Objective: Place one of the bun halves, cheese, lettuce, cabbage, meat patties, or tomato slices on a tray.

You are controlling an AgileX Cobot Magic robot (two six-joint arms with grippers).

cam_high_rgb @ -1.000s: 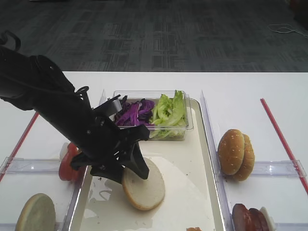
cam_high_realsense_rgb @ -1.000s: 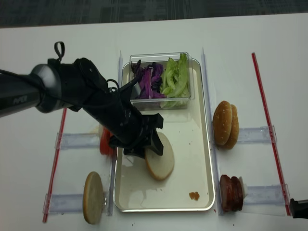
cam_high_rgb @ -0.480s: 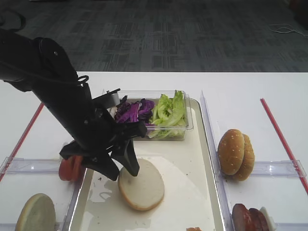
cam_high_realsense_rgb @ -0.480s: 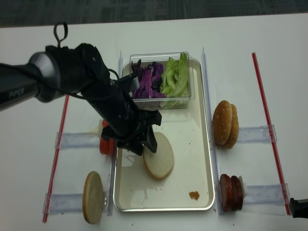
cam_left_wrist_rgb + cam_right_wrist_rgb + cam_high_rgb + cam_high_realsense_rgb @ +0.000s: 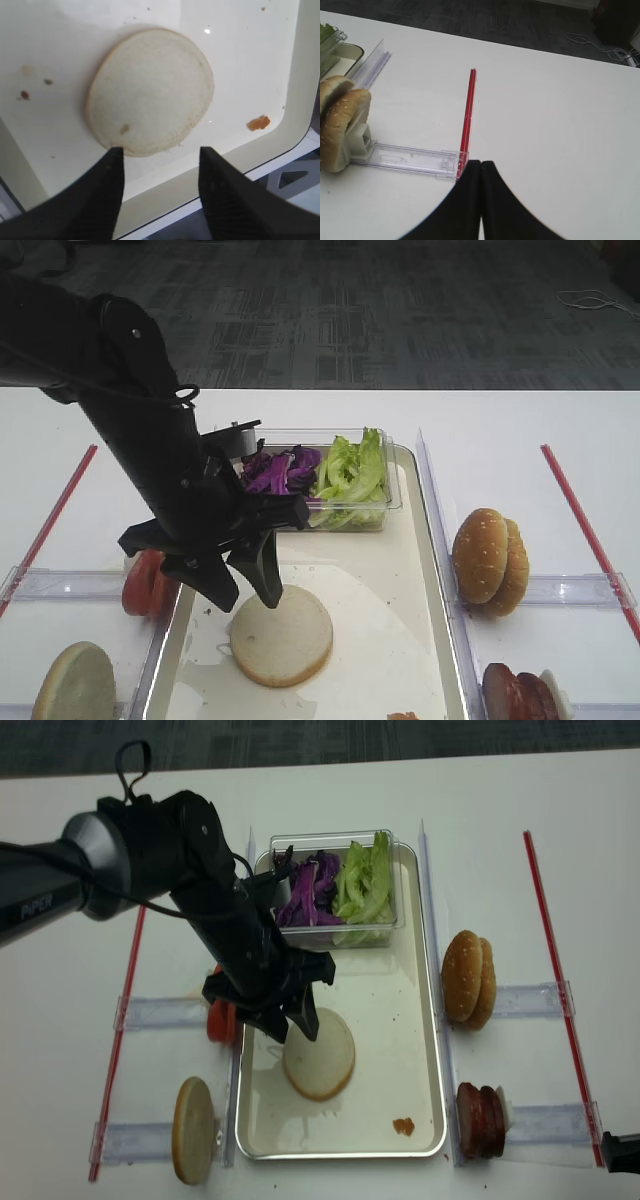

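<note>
My left tool (image 5: 243, 585) hangs point-down over the tray (image 5: 400, 640), its two dark fingers (image 5: 100, 195) parted and holding nothing. Through the left wrist camera I see both fingertips at the near rim of the bun half (image 5: 150, 97), and I cannot tell whether they brush it or stand just off it. That bun half (image 5: 281, 634) lies flat on the tray, cut face up, directly below and a little ahead of the tool. A small orange crumb (image 5: 258, 123) sits on the tray beyond the bun, to the side of one finger.

Behind the tool, at the far end of the tray, is a clear plastic box (image 5: 390, 925) with purple cabbage (image 5: 277, 472) on the side nearer the tool and green lettuce (image 5: 352, 470) next to it. Just beside the tool, off the tray's left edge, the tomato slices (image 5: 143, 582) stand on edge in a clear holder (image 5: 160, 1012). Another bun half (image 5: 72, 684) stands further to that side, toward the near edge of the tabletop (image 5: 500, 420).

Well away from the left tool, across the tray, two sesame buns (image 5: 490, 560) lean together, and the meat patties (image 5: 480, 1121) stand near the front.

My right tool (image 5: 480, 200) is over bare tabletop, its fingers slightly parted with nothing between them, a red strip (image 5: 467, 115) just ahead of it.
</note>
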